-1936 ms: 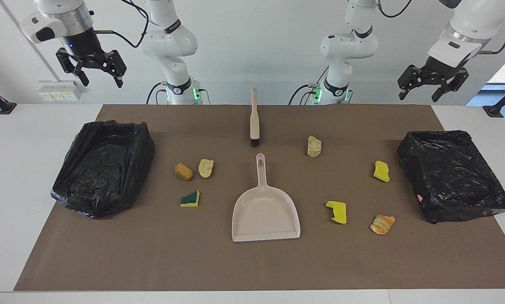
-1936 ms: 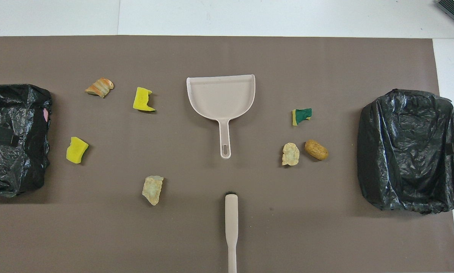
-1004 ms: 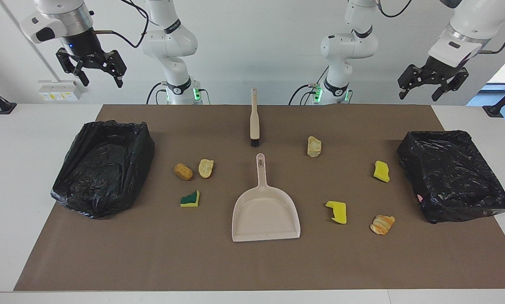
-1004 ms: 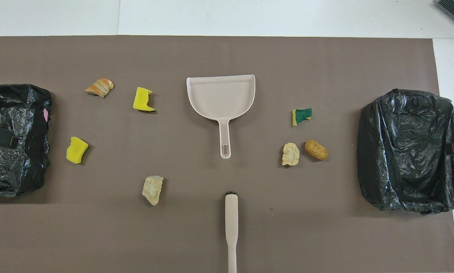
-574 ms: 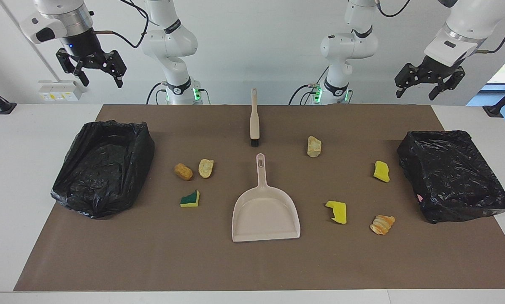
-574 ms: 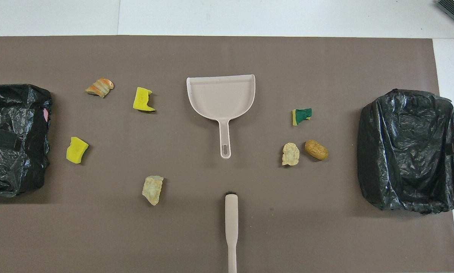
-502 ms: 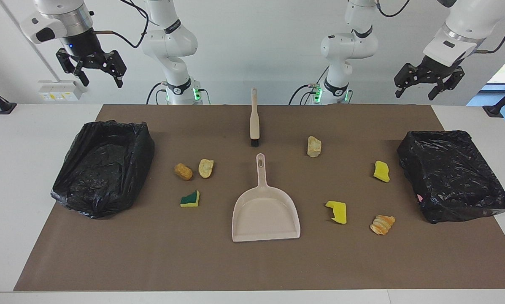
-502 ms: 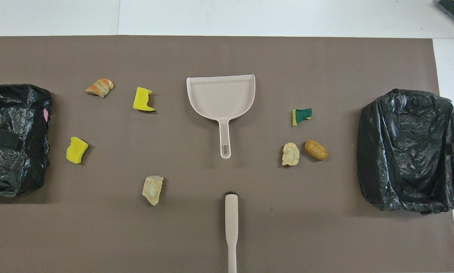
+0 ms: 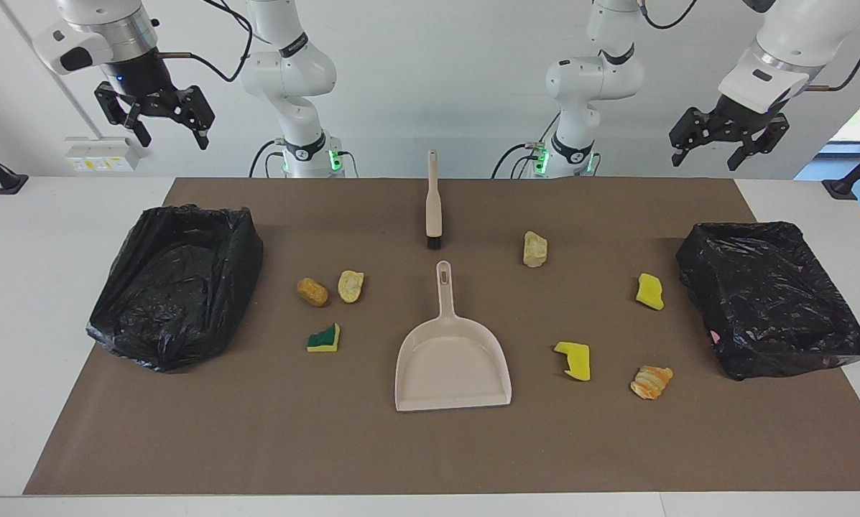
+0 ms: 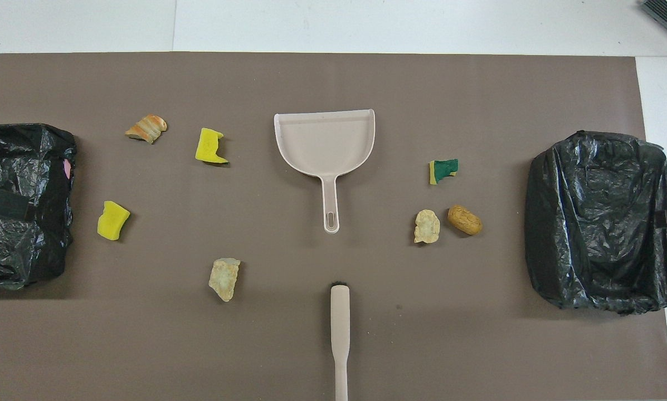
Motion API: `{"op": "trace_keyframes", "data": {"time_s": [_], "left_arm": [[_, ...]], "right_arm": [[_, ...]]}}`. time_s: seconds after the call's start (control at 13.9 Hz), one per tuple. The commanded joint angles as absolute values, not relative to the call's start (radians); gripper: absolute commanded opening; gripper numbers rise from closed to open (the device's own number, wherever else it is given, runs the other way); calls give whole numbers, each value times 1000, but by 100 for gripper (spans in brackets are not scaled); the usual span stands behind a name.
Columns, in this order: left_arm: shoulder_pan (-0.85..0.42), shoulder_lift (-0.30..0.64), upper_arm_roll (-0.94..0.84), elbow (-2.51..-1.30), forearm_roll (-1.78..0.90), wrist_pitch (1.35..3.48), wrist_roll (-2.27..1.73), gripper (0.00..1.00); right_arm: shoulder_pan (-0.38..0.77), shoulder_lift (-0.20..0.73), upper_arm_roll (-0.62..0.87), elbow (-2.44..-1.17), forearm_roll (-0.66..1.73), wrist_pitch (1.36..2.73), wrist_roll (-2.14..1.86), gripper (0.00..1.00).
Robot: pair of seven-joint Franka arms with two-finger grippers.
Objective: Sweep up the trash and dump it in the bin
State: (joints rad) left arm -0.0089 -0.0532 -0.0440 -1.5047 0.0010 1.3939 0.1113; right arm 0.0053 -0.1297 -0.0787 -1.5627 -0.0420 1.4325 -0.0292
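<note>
Mat [image 9: 430,445] carries two bins [image 9: 178,283] [image 9: 771,294] at its ends; dustpan [image 9: 451,366] mid-mat, brush [image 9: 434,208] nearer the robots; seven scraps [image 9: 573,359] lie scattered either side of the dustpan; left gripper [image 9: 720,140] and right gripper [image 9: 160,118] hang high, fingers spread, empty. Risk: light sponge could skid past the dustpan lip. Only the facing view shows whole grippers.

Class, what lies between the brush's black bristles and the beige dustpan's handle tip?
Only bare brown mat separates brush from dustpan, clearest in the overhead view.
</note>
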Motion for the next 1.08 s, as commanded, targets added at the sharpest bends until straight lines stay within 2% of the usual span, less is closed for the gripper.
{"op": "trace_keyframes", "data": {"time_s": [0.0,0.5,0.72,1.0], "left_arm": [[-17,-78,-49,-1523,0,1381,98,100],[-17,-89,-97,-1543,-2,1385,84,100],[-17,-100,-141,-1568,-14,1393,9,100],[-17,-191,-251,-1719,-86,1483,-148,100]], "right_arm": [[-11,-152,-72,-1594,-44,1457,-55,100],[21,-146,-46,-1609,-31,1466,-69,100],[41,-51,-41,-1603,-19,1543,-5,100],[136,54,-41,-1592,-9,1620,95,100]]}}
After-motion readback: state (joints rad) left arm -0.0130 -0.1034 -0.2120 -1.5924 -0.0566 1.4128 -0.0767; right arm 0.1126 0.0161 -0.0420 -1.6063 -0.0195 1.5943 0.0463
